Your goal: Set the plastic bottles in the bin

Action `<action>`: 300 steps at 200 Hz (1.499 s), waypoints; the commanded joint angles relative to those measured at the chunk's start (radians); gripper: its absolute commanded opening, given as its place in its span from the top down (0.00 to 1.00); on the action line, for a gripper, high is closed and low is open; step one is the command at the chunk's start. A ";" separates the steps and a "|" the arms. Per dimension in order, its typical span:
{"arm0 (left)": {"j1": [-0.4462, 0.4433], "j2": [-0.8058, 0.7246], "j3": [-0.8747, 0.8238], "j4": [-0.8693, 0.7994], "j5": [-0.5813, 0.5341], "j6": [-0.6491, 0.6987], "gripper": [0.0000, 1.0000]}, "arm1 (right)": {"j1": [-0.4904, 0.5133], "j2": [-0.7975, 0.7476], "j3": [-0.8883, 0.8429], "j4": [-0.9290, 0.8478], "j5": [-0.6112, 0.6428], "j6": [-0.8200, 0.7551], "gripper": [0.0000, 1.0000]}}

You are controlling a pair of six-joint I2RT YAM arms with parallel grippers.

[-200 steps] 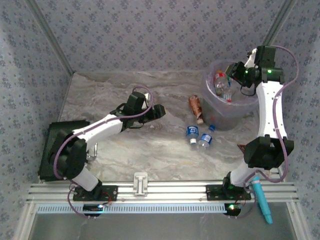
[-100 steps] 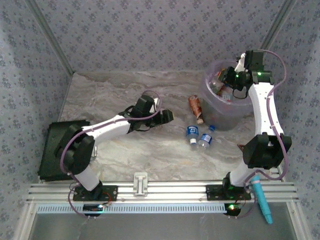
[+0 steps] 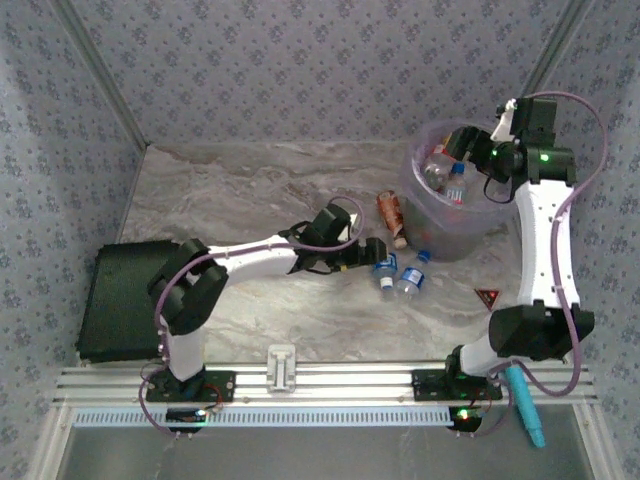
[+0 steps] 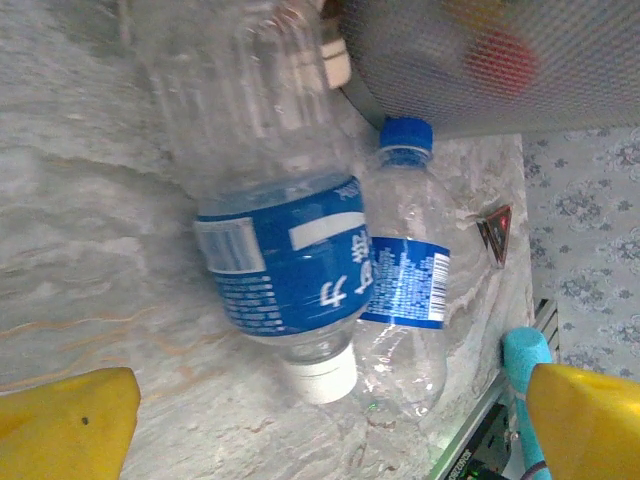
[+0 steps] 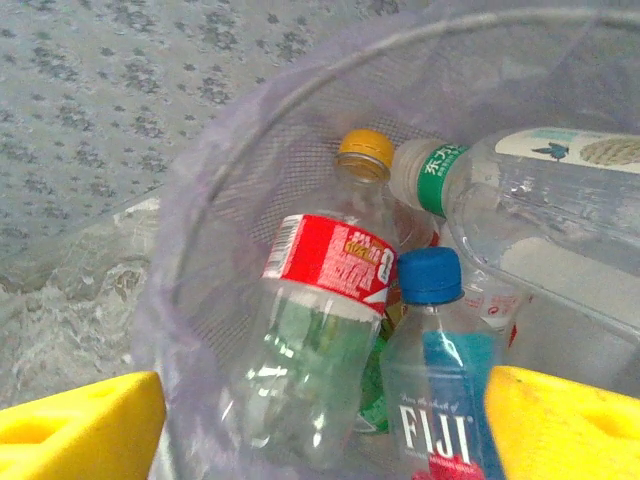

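**Bin part filled, three bottles left outside**

The bin stands near the far right corner of the surface. Inside it we make out a red-labelled bottle, a Fiji bottle and a large clear bottle. The right pincer hangs over its mouth, spread wide and empty.

Three lie just beside the bin's near-left wall: a brown bottle, plus a white-capped bottle touching a blue-capped bottle. The left pincer hovers at that pair, wide apart, gripping nothing.

The pile hides the bin's bottom, so we cannot count its contents. The large clear bottle is cut off.
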 commanded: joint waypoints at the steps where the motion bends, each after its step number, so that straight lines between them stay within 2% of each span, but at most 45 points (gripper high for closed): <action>1: -0.025 0.027 0.054 -0.058 -0.023 0.020 0.01 | 0.004 -0.047 -0.020 -0.038 -0.007 -0.027 0.11; 72: -0.046 0.160 0.173 -0.130 -0.083 0.045 0.04 | 0.037 -0.140 -0.098 -0.038 -0.035 -0.046 0.08; 135: -0.048 0.180 0.167 -0.157 -0.176 0.034 0.21 | 0.040 -0.204 -0.160 -0.010 -0.093 -0.049 0.08; 194: -0.048 0.185 0.167 -0.155 -0.185 0.034 0.31 | 0.040 -0.220 -0.171 -0.016 -0.134 -0.064 0.08; 213: -0.048 0.181 0.172 -0.139 -0.162 0.035 0.28 | 0.042 -0.226 -0.187 -0.011 -0.162 -0.065 0.08; 236: -0.056 0.177 0.202 -0.145 -0.161 0.043 0.15 | 0.042 -0.229 -0.193 -0.010 -0.167 -0.068 0.08; 259: -0.059 0.213 0.248 -0.171 -0.167 0.052 0.09 | 0.041 -0.227 -0.188 -0.011 -0.167 -0.074 0.08; 300: -0.059 0.281 0.291 -0.174 -0.166 0.044 0.11 | 0.042 -0.225 -0.194 -0.019 -0.168 -0.087 0.08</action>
